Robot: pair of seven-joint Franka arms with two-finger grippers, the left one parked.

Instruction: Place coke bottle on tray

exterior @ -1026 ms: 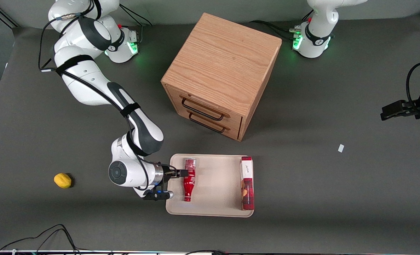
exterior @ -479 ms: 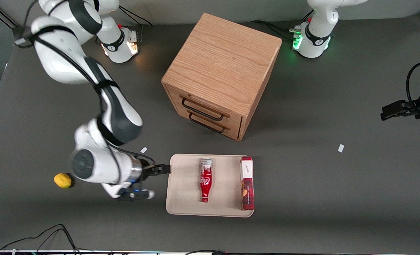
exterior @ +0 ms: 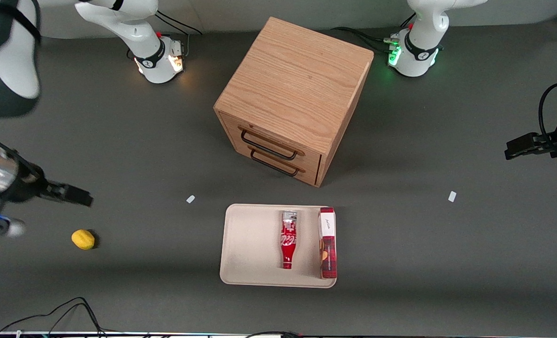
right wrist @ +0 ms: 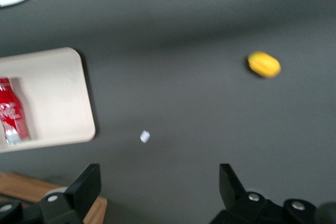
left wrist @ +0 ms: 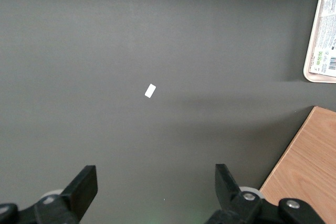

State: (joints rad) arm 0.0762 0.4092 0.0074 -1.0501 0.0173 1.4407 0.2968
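Note:
The red coke bottle (exterior: 288,239) lies on its side on the cream tray (exterior: 250,244), silvery base toward the cabinet, beside a flat red box. It also shows in the right wrist view (right wrist: 11,116) on the tray (right wrist: 58,98). My right gripper (exterior: 79,197) is open and empty, raised high toward the working arm's end of the table, well away from the tray. Its fingers (right wrist: 86,184) stand wide apart over bare table.
A wooden two-drawer cabinet (exterior: 292,98) stands farther from the front camera than the tray. A flat red box (exterior: 327,244) lies on the tray. A yellow lemon-like object (exterior: 83,239) lies near my gripper. Small white scraps (exterior: 190,199) lie on the table.
My gripper let go of the bottle and drew away from the tray, rising toward the working arm's end. The bottle rolled across the tray toward the red box.

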